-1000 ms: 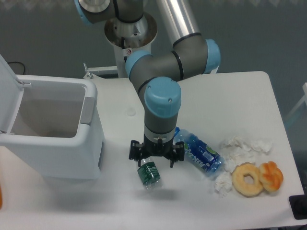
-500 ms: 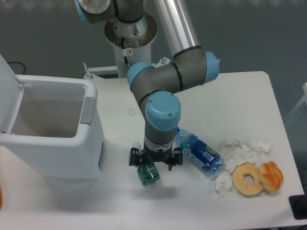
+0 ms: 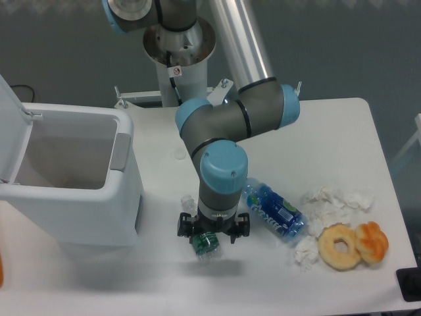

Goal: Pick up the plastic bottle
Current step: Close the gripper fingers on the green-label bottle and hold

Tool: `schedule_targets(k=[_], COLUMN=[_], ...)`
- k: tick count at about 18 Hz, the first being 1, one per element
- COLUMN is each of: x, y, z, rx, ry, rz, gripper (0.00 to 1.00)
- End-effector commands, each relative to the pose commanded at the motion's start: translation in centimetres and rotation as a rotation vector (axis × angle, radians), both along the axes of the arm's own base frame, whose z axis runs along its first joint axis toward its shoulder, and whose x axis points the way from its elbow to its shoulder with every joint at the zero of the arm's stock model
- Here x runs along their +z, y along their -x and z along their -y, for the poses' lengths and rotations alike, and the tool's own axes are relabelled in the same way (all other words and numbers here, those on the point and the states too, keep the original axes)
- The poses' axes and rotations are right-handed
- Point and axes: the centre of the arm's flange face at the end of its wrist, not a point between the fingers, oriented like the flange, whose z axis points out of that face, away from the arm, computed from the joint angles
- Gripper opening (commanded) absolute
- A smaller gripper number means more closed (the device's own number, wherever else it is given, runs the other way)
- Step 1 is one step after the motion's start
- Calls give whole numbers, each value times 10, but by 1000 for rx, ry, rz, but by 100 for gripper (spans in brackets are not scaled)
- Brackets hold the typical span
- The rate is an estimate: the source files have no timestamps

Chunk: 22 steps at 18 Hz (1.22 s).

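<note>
Plastic bottle [image 3: 207,243] lying on surface [image 3: 316,138] near front edge, directly under gripper [image 3: 213,236]. Fingers spread wide, still above it, not clamped. Risk, judged: round slick body rolls or squirts out on closing; blue bottle [image 3: 273,210] just beside could get nudged.

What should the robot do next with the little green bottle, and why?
Probably lower the open end effector further to the plastic bottle first. It sits low over the bottle, which lies on the table, and its fingers seem to be still above it, apparently not yet gripping.
</note>
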Motion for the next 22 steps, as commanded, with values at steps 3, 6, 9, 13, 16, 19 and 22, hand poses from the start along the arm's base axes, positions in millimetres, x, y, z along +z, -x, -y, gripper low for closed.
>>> schedule_targets(k=[3,6,9,13,16,19,22], x=[-6,-10,-18,-24,-28,-29,-39], y=[-2,-2,0,1,3,3,5], z=[-3,-3,-6,-7,-8,-8,-8], rx=[-3,-3,-4,-3,-1,3,16], ry=[6,11,17,24,20,20,32], rz=[5,9,13,20,16,16,25], gripper=[100,100,100,100,100,100,100])
